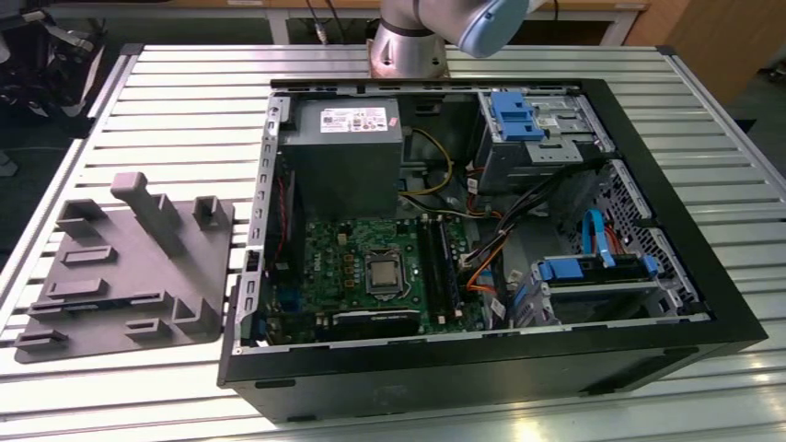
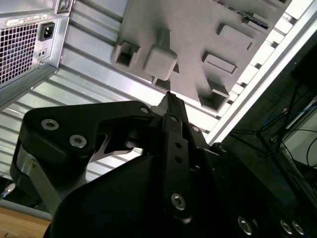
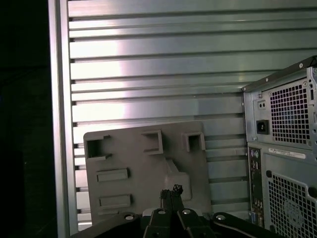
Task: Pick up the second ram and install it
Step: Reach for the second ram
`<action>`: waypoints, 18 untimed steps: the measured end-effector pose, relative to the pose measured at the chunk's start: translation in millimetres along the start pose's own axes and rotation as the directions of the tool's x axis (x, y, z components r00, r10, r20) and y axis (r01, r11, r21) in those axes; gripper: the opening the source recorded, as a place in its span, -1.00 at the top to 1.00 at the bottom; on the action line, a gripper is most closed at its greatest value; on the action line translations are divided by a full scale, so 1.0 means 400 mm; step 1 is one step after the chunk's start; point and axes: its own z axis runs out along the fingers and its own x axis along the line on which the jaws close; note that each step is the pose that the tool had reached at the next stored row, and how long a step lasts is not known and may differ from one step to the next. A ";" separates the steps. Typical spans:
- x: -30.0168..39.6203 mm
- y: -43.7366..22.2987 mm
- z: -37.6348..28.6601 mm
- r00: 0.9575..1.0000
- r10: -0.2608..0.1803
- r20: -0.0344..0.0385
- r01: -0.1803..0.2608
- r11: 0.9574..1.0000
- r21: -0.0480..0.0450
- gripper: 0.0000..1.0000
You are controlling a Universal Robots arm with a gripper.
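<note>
Where the tool (image 3: 171, 191) hangs: above the grey fixture (image 3: 133, 158), with the fixture's tall post just past its tips in both wrist views.
Tool state: the two black fingers (image 2: 171, 106) are pressed together, with nothing pinched between them.
The second ram (image 2: 250, 17): what appears to be it is a thin strip with dark parts, standing on its long edge in a slot near one edge of the fixture, well apart from the tool. It is cut off by the frame, and its colour cannot be told.
Fixture: a matt grey moulded plate with square pockets, flat rectangular pads and raised blocks. In the exterior view it lies on the worktop (image 1: 184, 110) at the exterior view's left of the computer case (image 1: 724, 322).
Worktop: ribbed, shiny aluminium slats running lengthwise.
Computer case: a black box lying on its side with the panel off. Its perforated rear grilles and a power socket show beside the fixture in the first wrist view.
Inside the case: a green motherboard (image 1: 331, 253) with a square silver processor (image 1: 383, 273), and long black memory slots (image 1: 439, 262) just beside it. There is also a grey boxy power supply (image 1: 344, 157), blue plastic drive brackets (image 1: 514, 115) and loose coloured cables (image 1: 491, 249) next to the slots.
Arm (image 1: 411, 41): its silver base stands at the worktop's far edge, behind the case.
</note>
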 end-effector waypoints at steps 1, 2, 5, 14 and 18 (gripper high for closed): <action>0.000 -0.002 0.001 1.000 0.000 0.000 0.000 1.000 0.000 0.79; 0.001 -0.003 0.001 1.000 0.000 0.000 0.000 1.000 0.000 0.79; 0.001 -0.008 0.003 1.000 0.000 0.000 0.000 1.000 0.000 0.79; 0.004 -0.020 0.008 1.000 0.000 0.000 0.000 1.000 0.000 0.79; 0.006 -0.025 0.009 1.000 0.000 0.000 0.000 1.000 0.000 0.79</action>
